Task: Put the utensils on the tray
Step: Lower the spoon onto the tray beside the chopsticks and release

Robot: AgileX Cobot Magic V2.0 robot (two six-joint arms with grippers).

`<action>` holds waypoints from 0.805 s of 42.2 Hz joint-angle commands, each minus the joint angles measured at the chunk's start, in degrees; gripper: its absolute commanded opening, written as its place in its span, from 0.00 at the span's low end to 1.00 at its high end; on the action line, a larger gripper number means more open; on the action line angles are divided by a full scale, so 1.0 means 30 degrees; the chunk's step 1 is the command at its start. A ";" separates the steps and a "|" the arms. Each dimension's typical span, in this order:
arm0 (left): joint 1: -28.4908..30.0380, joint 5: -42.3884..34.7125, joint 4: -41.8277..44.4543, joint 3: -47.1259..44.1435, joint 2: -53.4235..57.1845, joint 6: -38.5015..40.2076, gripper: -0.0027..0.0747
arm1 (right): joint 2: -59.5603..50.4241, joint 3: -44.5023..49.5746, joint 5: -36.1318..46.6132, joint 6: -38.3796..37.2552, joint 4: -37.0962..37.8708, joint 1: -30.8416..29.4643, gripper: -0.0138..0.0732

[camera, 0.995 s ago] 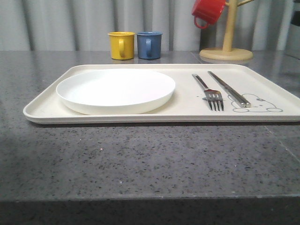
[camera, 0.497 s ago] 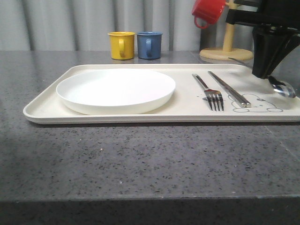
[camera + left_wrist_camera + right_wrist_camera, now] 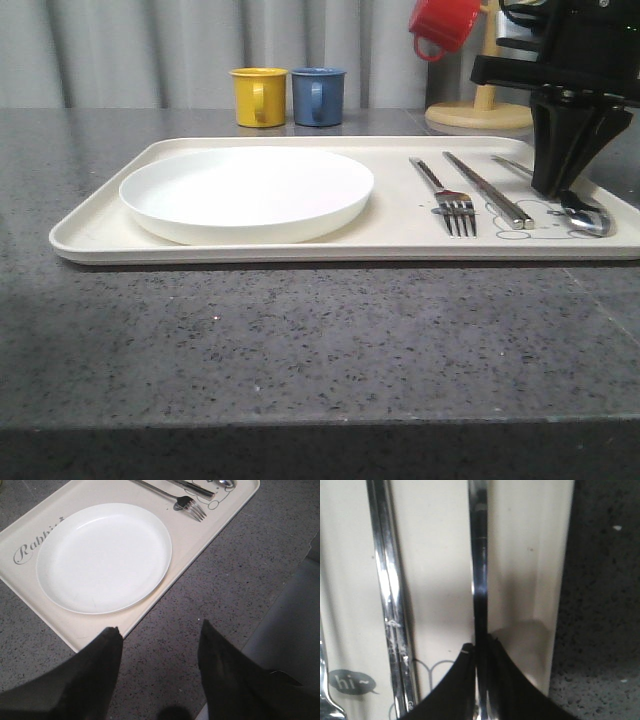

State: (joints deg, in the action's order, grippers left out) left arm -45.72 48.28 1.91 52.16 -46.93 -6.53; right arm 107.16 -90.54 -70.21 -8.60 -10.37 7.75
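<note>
A dark speckled stone counter (image 3: 300, 340) carries the cream tray (image 3: 100, 235), a wide rectangle with rounded corners and a raised rim, "Rabbit" lettering visible along one side in the left wrist view. On the tray's left half sits the round white plate (image 3: 247, 192), resting flat and apart from the cutlery. The right arm (image 3: 575, 60) reaches down from the upper right over the tray's right end, and the right gripper (image 3: 556, 188) stands with its dark fingers (image 3: 455, 690) pressed together on the handle of the spoon (image 3: 585, 218); in the right wrist view the thin metal handle runs straight up from between the closed fingertips, near the tray's rim. The spoon's oval bowl lies low at the tray's front right corner, on or just above the surface; which one cannot be told. Left of it the pair of chopsticks (image 3: 488, 188) lies flat, side by side, angled toward the bunny drawing (image 3: 540, 220), and the fork (image 3: 445, 195) lies just beside them, tines toward the front edge. The left gripper (image 3: 157, 675) hangs above the counter off the tray's edge, its two dark fingers spread apart with nothing between them. Behind the tray stand a yellow mug (image 3: 259, 96) and a blue mug (image 3: 318, 96) close together, and a red mug (image 3: 443, 25) hangs from a wooden mug tree (image 3: 485, 95).
</note>
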 commanded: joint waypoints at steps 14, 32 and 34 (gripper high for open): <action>-0.0132 -0.1419 -0.0045 0.0512 0.0053 0.0206 0.49 | -0.2655 -0.0592 0.0690 0.1358 0.0599 -0.0017 0.50; -0.0132 -0.1419 -0.0045 0.0512 0.0053 0.0206 0.49 | -0.9286 -0.0552 0.1344 0.4917 0.0579 0.2699 0.50; -0.0132 -0.1419 -0.0045 0.0512 0.0053 0.0206 0.49 | -1.0037 -0.0515 0.1344 0.5098 0.0579 0.3021 0.50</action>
State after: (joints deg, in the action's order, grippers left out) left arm -45.72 48.28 1.91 52.16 -46.93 -6.53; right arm 82.74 -90.54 -68.32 4.46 -8.39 15.42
